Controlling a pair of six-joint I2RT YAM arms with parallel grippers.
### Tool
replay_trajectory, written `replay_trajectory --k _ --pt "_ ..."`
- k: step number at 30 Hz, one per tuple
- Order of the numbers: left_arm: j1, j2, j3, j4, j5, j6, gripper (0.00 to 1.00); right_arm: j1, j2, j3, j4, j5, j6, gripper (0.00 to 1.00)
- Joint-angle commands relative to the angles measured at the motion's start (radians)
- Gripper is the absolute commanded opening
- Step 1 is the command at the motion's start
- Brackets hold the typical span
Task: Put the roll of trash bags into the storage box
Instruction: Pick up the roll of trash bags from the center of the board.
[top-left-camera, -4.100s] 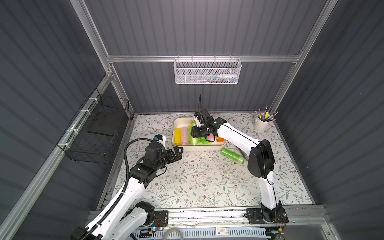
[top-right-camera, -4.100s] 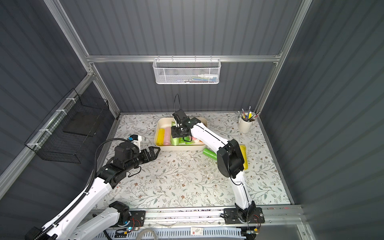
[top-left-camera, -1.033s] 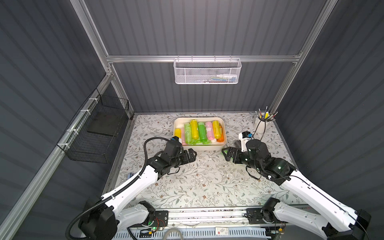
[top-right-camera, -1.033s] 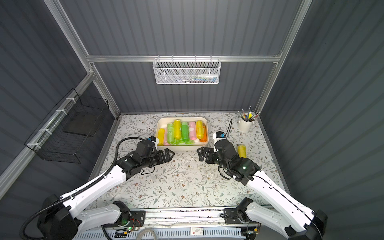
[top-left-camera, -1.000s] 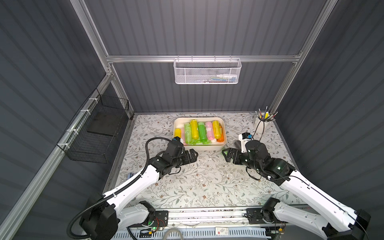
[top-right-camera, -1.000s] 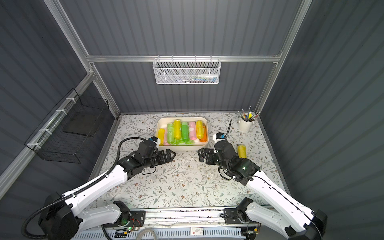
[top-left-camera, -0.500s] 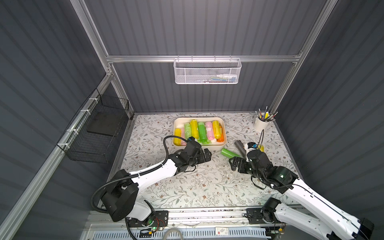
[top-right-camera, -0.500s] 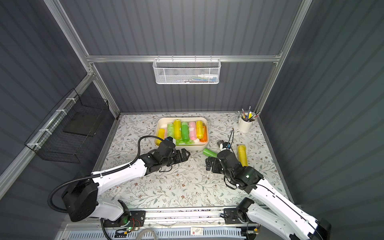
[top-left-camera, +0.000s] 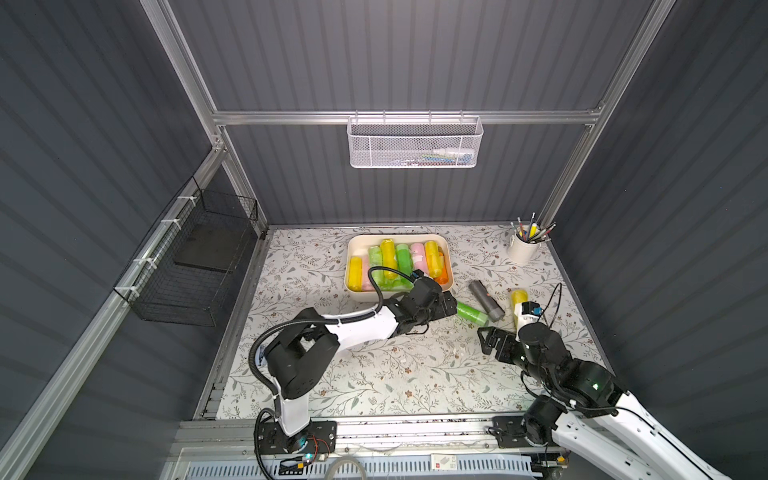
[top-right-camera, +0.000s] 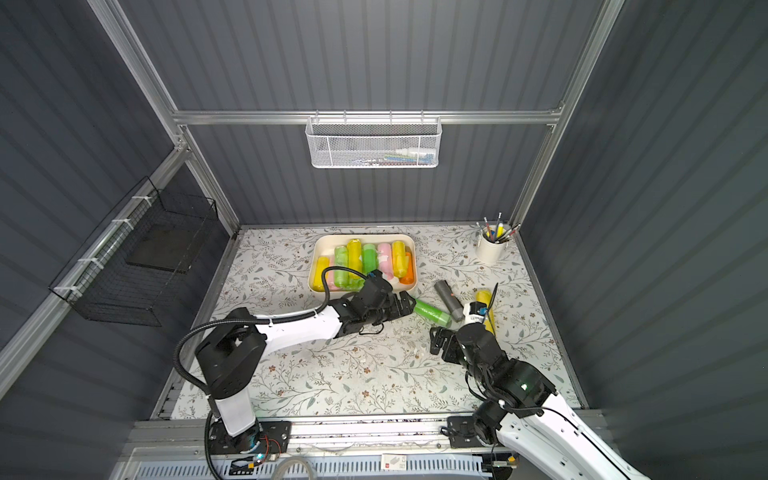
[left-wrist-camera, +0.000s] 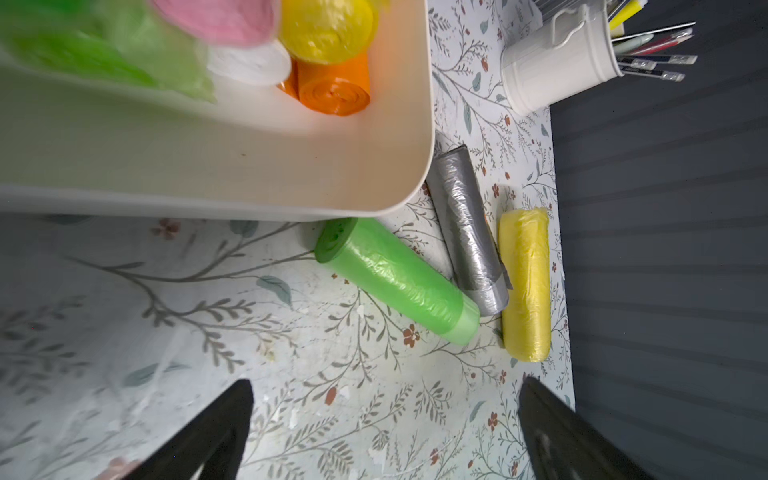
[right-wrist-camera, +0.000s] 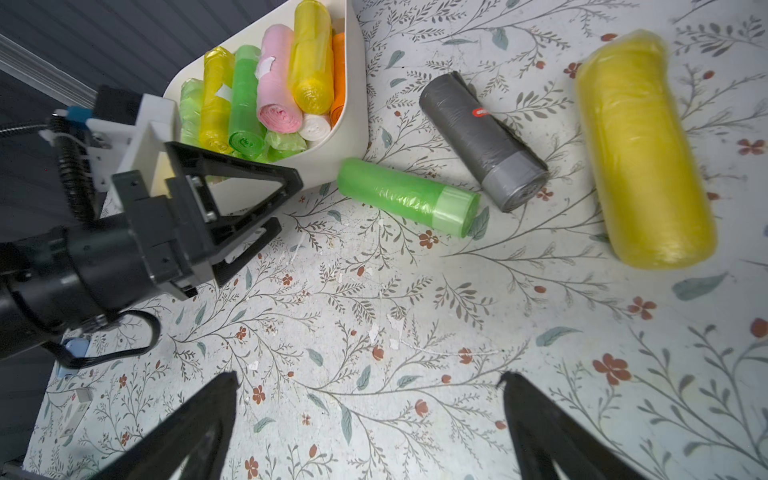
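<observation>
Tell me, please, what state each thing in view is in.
storage box: upright on the table, holding many rolls
green roll: lying on the table by the box's corner
grey roll: lying on the table outside the box
yellow roll: lying on the table outside the box
left gripper: open, empty, facing the green roll
right gripper: open, empty
pen cup: upright, holding pens

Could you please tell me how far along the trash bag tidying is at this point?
Done: several rolls already lie in the storage box. In hand: nothing; the left gripper stands open just short of the green roll, and the right gripper is open too. Left: the green roll, the grey roll and the yellow roll lie on the table beside the box.
</observation>
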Motion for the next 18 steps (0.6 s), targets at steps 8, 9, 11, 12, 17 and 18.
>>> replay_trajectory --k 8,9,11,12,17,18 --pt "-0.029 0.155 0.143 0.011 -0.028 -0.097 1.0 0.002 -0.024 0.017 -0.081 0.073 -0.024 0.99" --pt "-0.035 0.168 0.159 0.01 -0.038 -0.098 1.0 0.002 -0.019 0.017 -0.084 0.076 -0.028 0.99" --pt "-0.041 0.207 0.219 -0.015 -0.044 -0.104 1.0 0.003 -0.004 0.017 -0.089 0.082 -0.036 0.99" --pt "-0.041 0.227 0.236 -0.02 -0.039 -0.113 1.0 0.002 0.006 0.019 -0.09 0.086 -0.041 0.99" --pt "-0.041 0.282 0.306 -0.082 -0.092 -0.079 0.98 0.002 0.047 0.039 -0.111 0.116 -0.046 0.99" --pt "-0.041 0.293 0.319 -0.093 -0.097 -0.074 0.97 0.002 0.051 0.042 -0.113 0.118 -0.047 0.99"
